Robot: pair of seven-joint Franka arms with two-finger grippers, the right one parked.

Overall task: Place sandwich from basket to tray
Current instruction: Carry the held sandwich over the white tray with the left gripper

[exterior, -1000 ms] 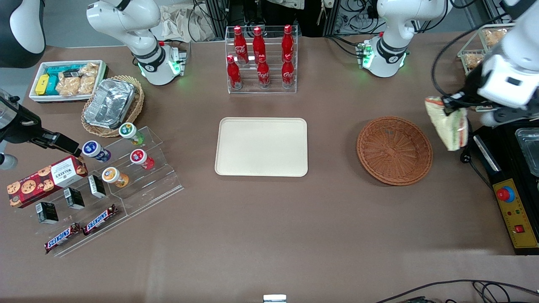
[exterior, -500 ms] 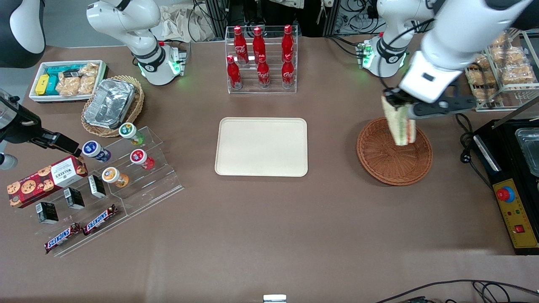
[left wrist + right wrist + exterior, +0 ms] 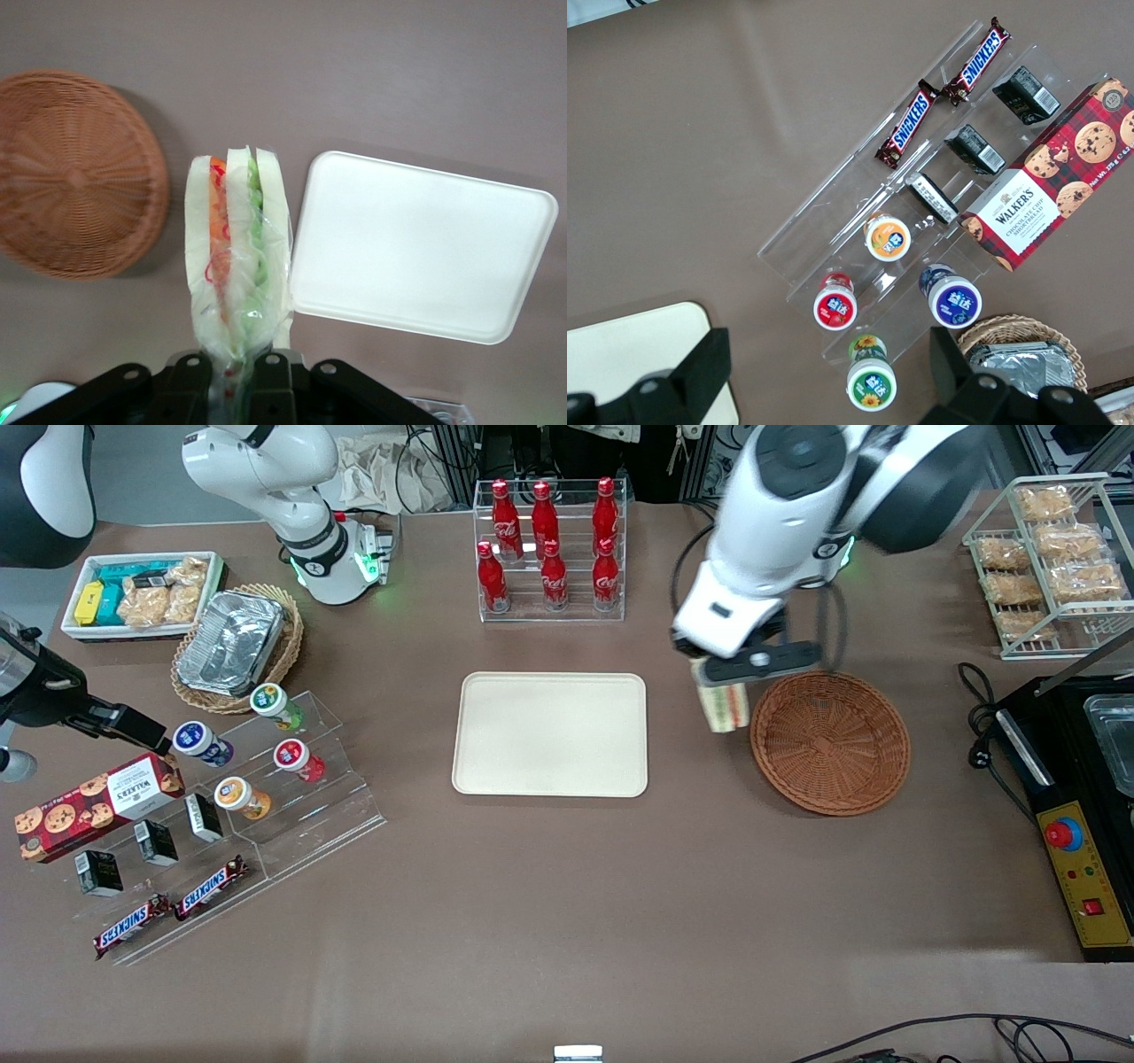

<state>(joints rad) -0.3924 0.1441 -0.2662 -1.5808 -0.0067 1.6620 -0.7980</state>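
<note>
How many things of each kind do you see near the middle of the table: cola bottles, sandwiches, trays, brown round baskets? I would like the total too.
Cola bottles: 6
Sandwich, held in the gripper above the table between basket and tray: 1
Tray: 1
Basket: 1
Total: 9

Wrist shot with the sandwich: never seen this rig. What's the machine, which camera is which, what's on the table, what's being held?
Two white robot arms are bolted to a brown table; only one is working. One camera looks down at the table from the front, and each arm carries a camera at its wrist. The shot you mean looks down past the working arm's gripper, which is shut on a wrapped sandwich. In the front view the sandwich hangs between the reddish-brown basket, which has nothing in it, and the cream tray, also bare. The parked arm's camera sees a clear stand with Snickers bars, small tubs and a cookie box. Red bottles stand farther from the front camera than the tray.
</note>
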